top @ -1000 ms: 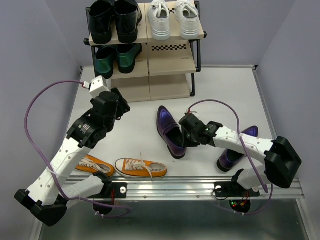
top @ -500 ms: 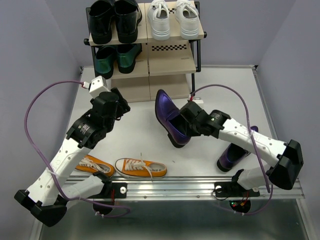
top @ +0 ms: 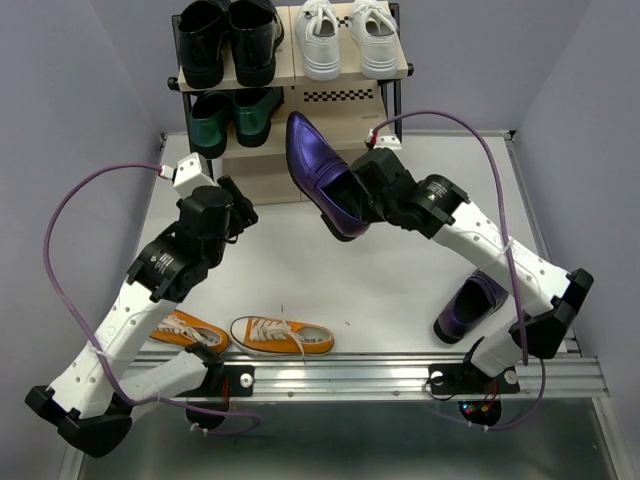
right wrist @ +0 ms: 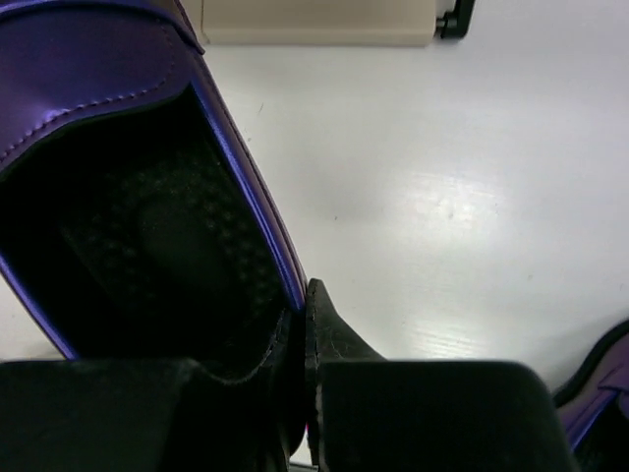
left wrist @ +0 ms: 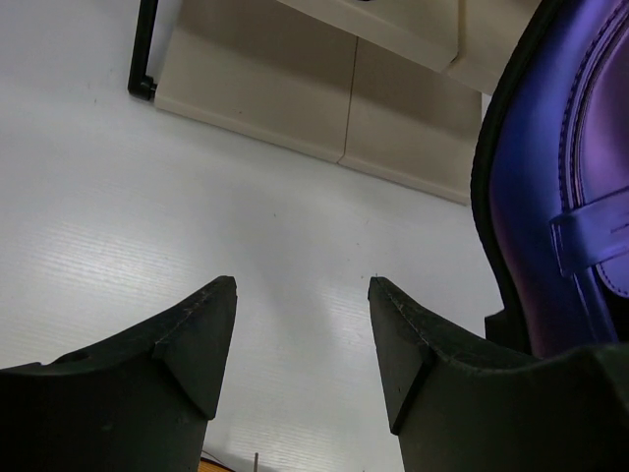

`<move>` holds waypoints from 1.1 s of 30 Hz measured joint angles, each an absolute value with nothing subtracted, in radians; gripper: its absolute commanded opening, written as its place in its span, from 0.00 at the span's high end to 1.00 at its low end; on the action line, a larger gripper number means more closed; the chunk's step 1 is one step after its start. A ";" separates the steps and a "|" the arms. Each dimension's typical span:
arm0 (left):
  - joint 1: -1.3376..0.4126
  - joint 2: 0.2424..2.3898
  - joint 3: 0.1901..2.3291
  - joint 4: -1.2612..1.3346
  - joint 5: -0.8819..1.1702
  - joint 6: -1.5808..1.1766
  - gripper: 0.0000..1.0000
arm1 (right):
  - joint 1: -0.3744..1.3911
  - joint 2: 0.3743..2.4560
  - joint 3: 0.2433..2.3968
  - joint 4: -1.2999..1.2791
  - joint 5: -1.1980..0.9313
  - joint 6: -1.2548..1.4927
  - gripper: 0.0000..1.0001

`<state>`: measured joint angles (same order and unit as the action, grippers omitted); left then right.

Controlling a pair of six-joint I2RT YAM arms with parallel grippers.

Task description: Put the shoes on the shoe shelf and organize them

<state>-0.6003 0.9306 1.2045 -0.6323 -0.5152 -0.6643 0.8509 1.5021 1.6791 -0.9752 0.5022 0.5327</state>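
From above, my right gripper is pressed together on the rim of a purple loafer, held tilted just in front of the shoe shelf. The second loafer lies on the surface, and the orange sneakers lie by the near edge. The white sneakers sit on the top tier. My left gripper hangs spread and empty.

My left wrist view shows spread fingers over bare surface, with the loafer at the right.

My right wrist view shows the fingers pinching the loafer's side wall.
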 measured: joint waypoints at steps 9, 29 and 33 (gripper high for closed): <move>-0.600 0.916 1.205 -0.633 -0.516 -0.664 0.33 | 0.731 1.758 1.970 -0.988 0.505 0.447 0.99; -0.600 0.884 1.204 -0.651 -0.516 -0.673 0.33 | 0.673 1.980 2.314 -1.010 0.519 0.470 0.99; -0.600 0.873 1.202 -0.656 -0.517 -0.675 0.33 | 0.670 2.006 2.328 -1.008 0.544 0.487 0.99</move>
